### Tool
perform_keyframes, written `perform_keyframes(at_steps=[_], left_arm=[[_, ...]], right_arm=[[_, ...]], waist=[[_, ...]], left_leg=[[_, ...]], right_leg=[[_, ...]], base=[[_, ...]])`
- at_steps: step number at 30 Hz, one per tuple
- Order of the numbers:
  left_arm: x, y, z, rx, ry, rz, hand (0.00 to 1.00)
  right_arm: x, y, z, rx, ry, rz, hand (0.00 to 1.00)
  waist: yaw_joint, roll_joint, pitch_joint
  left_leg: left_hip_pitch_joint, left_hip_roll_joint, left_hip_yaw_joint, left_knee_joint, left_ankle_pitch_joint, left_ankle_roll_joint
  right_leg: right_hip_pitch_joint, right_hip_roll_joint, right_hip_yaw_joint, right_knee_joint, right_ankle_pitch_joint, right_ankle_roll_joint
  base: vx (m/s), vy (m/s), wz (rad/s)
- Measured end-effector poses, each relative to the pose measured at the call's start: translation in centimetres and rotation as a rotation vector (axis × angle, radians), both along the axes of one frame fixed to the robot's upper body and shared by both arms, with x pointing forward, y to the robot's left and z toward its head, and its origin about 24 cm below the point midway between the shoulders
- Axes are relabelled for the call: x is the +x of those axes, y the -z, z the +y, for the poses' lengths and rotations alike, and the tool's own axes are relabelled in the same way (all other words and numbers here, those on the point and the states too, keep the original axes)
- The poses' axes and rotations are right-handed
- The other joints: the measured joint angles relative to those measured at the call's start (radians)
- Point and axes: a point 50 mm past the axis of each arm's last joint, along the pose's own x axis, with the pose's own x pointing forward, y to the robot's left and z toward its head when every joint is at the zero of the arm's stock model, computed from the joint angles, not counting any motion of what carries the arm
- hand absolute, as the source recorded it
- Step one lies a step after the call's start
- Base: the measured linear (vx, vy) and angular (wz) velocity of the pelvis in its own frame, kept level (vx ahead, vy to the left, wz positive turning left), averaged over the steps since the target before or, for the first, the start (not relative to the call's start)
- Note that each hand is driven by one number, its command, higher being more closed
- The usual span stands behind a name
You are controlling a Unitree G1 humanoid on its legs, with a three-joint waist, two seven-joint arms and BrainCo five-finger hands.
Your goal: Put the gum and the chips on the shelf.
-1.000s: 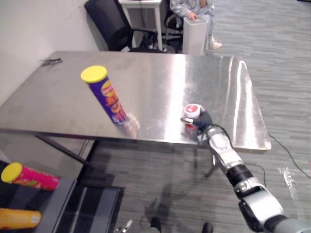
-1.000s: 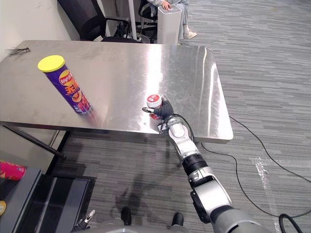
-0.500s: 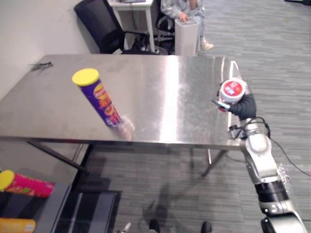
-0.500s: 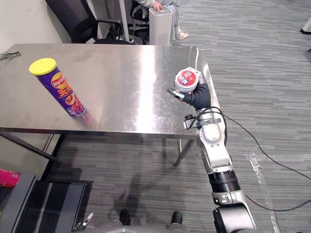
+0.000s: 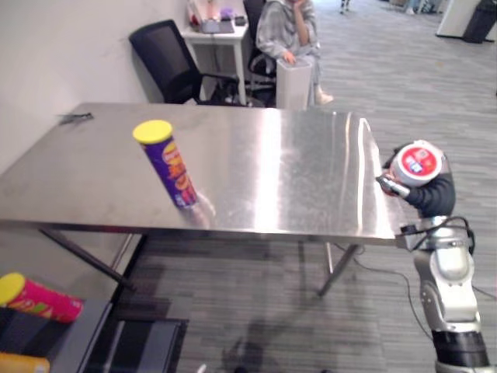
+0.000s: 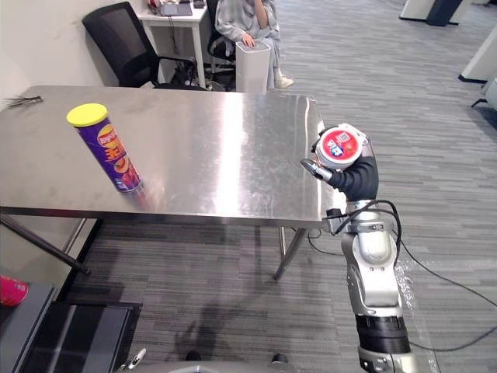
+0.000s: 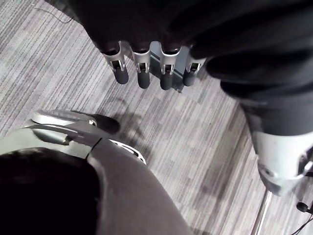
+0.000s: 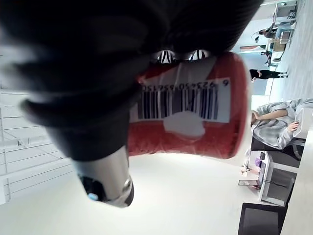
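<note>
Left wrist view: the left robot hand hangs above the carpet floor, fingers relaxed. The purple chips can stands on the desk's left part. Past its right end, the right robot hand grips the raised red gum tub.

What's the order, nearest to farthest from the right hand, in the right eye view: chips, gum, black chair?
1. Gum: held in the right hand, past the table's right end.
2. Chips: standing on the table, toward its left.
3. Chair: beyond the table's far edge, at left.
</note>
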Motion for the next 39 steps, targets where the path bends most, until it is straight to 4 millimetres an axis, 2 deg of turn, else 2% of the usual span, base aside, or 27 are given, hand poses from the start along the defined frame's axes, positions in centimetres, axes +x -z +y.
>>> perform_keyframes(at_steps=[3,5,6,8,9,10,11,12,13,14,15,16,17,18,19,20,21,22,23,25,29,31,34,39], left_arm=[[0.8,0.0,-0.1,-0.006,-0.002,-0.02,0.0],[1.3,-0.1,-0.2,-0.011,0.003,-0.034,0.0],[1.6,-0.1,-0.3,-0.018,0.007,-0.042,0.0],[1.7,-0.1,-0.4,-0.021,0.008,-0.047,0.0],[1.9,-0.1,-0.1,-0.017,0.008,-0.044,0.0],[2.2,-0.2,0.3,-0.007,0.009,-0.046,0.0],[2.9,-0.2,0.3,-0.008,0.004,-0.06,0.0],[3.1,-0.2,0.2,-0.012,-0.003,-0.065,0.0],[3.0,-0.2,-0.1,-0.02,-0.018,-0.066,0.0],[2.4,0.0,-0.4,-0.028,-0.026,-0.053,0.0],[2.4,0.0,-0.5,-0.032,-0.027,-0.051,0.0],[2.6,0.0,-0.7,-0.036,-0.028,-0.059,0.0],[3.0,-0.2,-0.7,-0.033,-0.026,-0.079,0.0],[3.1,-0.2,-0.8,-0.035,-0.027,-0.082,0.0],[2.6,-0.1,-0.4,-0.031,-0.055,-0.073,0.0],[2.1,-0.1,-0.4,-0.03,-0.065,-0.06,0.0],[1.9,-0.1,-0.4,-0.031,-0.068,-0.057,0.0],[2.1,-0.1,-0.3,-0.025,-0.058,-0.059,0.0],[2.0,-0.2,0.0,-0.011,-0.053,-0.054,0.0],[1.4,0.0,0.0,-0.004,-0.051,-0.023,0.0],[1.2,0.1,-0.1,-0.005,-0.035,-0.003,0.0],[1.7,-0.1,0.5,0.016,-0.018,-0.01,0.0],[1.7,-0.2,1.1,0.031,-0.036,-0.014,0.0],[1.1,-0.2,1.2,0.031,-0.063,-0.006,0.0]], right_arm=[[0.1,0.2,0.5,0.038,-0.034,0.007,1.0],[0.3,0.5,1.5,0.074,-0.068,0.014,1.0],[0.7,0.4,2.7,0.084,-0.117,0.01,1.0],[1.0,-0.1,3.3,0.079,-0.142,-0.007,1.0],[1.1,-0.4,3.5,0.082,-0.146,-0.017,1.0],[1.1,-0.5,3.4,0.086,-0.139,-0.021,1.0],[1.2,-0.8,3.0,0.092,-0.118,-0.038,1.0],[1.2,-1.0,2.7,0.102,-0.099,-0.044,1.0],[1.2,-1.1,2.2,0.12,-0.071,-0.052,1.0],[1.2,-1.3,1.6,0.126,-0.04,-0.06,1.0],[1.1,-1.4,1.4,0.125,-0.025,-0.065,1.0],[1.0,-1.7,0.6,0.133,0.012,-0.081,1.0],[0.9,-1.8,-0.1,0.139,0.04,-0.088,1.0],[0.8,-1.8,-0.4,0.142,0.053,-0.092,1.0],[0.9,-1.7,-0.6,0.151,0.063,-0.087,1.0],[0.8,-1.7,-0.6,0.149,0.062,-0.086,1.0],[0.8,-1.7,-0.7,0.148,0.066,-0.089,1.0],[0.7,-1.7,-1.0,0.152,0.081,-0.091,1.0],[0.8,-1.6,-0.9,0.151,0.077,-0.082,1.0],[0.8,-1.5,-0.7,0.148,0.073,-0.08,1.0],[0.8,-1.0,-0.9,0.165,0.096,-0.062,1.0],[1.3,0.1,-0.9,0.19,0.117,-0.013,1.0],[1.5,0.6,-0.9,0.176,0.132,0.016,1.0],[1.4,0.9,-0.9,0.175,0.136,0.027,1.0]], waist=[[0.003,0.012,0.017],[0.006,0.021,0.037],[0.013,0.033,0.052],[0.021,0.045,0.059],[0.033,0.043,0.061],[0.034,0.019,0.058],[0.03,0.009,0.07],[0.034,0.008,0.071],[0.033,0.019,0.073],[0.029,0.036,0.071],[0.026,0.054,0.066],[0.014,0.074,0.063],[0.003,0.062,0.055],[0.0,0.059,0.052],[0.012,0.064,0.054],[0.005,0.065,0.053],[0.001,0.079,0.044],[0.004,0.087,0.038],[0.008,0.069,0.041],[0.008,0.053,0.036],[0.004,0.042,0.036],[0.005,0.034,0.039],[0.013,0.022,0.046],[0.037,0.018,0.049]], left_leg=[[-0.104,0.017,-0.08,0.156,-0.042,-0.007],[-0.144,0.027,-0.139,0.177,-0.034,-0.015],[-0.185,0.037,-0.182,0.16,-0.011,-0.034],[-0.211,0.048,-0.196,0.134,0.004,-0.038],[-0.221,0.075,-0.136,0.046,-0.025,-0.002],[-0.22,0.083,-0.08,0.045,-0.046,0.028],[-0.257,0.101,0.028,0.134,-0.031,0.079],[-0.281,0.118,0.084,0.221,-0.015,0.105],[-0.291,0.162,0.183,0.395,-0.015,0.123],[-0.269,0.223,0.275,0.527,-0.063,0.142],[-0.258,0.239,0.31,0.545,-0.08,0.148],[-0.266,0.213,0.348,0.472,-0.052,0.131],[-0.234,0.121,0.303,0.277,0.019,0.091],[-0.218,0.11,0.292,0.264,0.008,0.11],[-0.203,0.147,0.321,0.355,-0.082,0.089],[-0.182,0.158,0.32,0.333,-0.103,0.053],[-0.173,0.157,0.317,0.29,-0.108,0.032],[-0.17,0.14,0.324,0.214,-0.108,0.012],[-0.176,0.122,0.333,0.188,-0.091,0.026],[-0.178,0.098,0.342,0.164,-0.085,0.038],[-0.174,0.039,0.328,0.123,-0.053,0.069],[-0.175,0.018,0.32,0.116,-0.044,0.082],[-0.153,-0.007,0.315,0.048,-0.016,0.092],[-0.104,-0.026,0.308,-0.04,0.016,0.073]], right_leg=[[-0.017,0.001,-0.058,0.063,-0.029,-0.014],[-0.024,0.012,-0.11,0.084,-0.039,-0.031],[-0.063,0.015,-0.152,0.14,-0.065,-0.056],[-0.102,0.015,-0.177,0.186,-0.08,-0.078],[-0.099,0.025,-0.237,0.145,-0.083,-0.1],[-0.099,0.01,-0.266,0.126,-0.079,-0.116],[-0.102,-0.013,-0.314,0.128,-0.074,-0.13],[-0.11,-0.028,-0.341,0.14,-0.076,-0.138],[-0.113,-0.048,-0.393,0.177,-0.082,-0.145],[-0.108,-0.053,-0.459,0.204,-0.094,-0.15],[-0.103,-0.057,-0.484,0.211,-0.097,-0.148],[-0.101,-0.076,-0.545,0.229,-0.111,-0.141],[-0.102,-0.102,-0.587,0.198,-0.113,-0.128],[-0.097,-0.109,-0.626,0.177,-0.099,-0.133],[-0.084,-0.107,-0.682,0.165,-0.074,-0.146],[-0.079,-0.107,-0.722,0.167,-0.07,-0.142],[-0.079,-0.108,-0.745,0.168,-0.066,-0.137],[-0.084,-0.114,-0.783,0.168,-0.057,-0.125],[-0.084,-0.131,-0.81,0.164,-0.035,-0.12],[-0.08,-0.147,-0.831,0.151,0.0,-0.111],[-0.082,-0.187,-0.835,0.149,0.051,-0.103],[-0.081,-0.198,-0.831,0.141,0.07,-0.098],[-0.075,-0.192,-0.828,0.108,0.094,-0.092],[-0.064,-0.186,-0.801,0.097,0.097,-0.098]], base=[[-0.09,-0.04,0.57],[-0.2,-0.101,0.86],[-0.25,-0.139,0.69],[-0.23,-0.155,0.76],[-0.15,-0.127,1.03],[-0.18,-0.142,1.36],[-0.1,-0.067,0.99],[-0.14,-0.128,1.17],[-0.13,-0.15,1.15],[-0.1,-0.125,1.18],[-0.15,-0.059,1.36],[-0.16,0.019,1.66],[-0.22,0.032,1.69],[-0.2,0.012,1.5],[-0.2,0.023,1.18],[-0.18,0.051,1.17],[-0.16,0.159,1.1],[-0.15,0.211,0.96],[-0.14,0.21,0.77],[-0.09,0.213,0.44],[-0.02,0.191,0.18],[0.02,0.138,0.14],[0.0,0.08,0.07],[0.03,-0.007,0.0]])
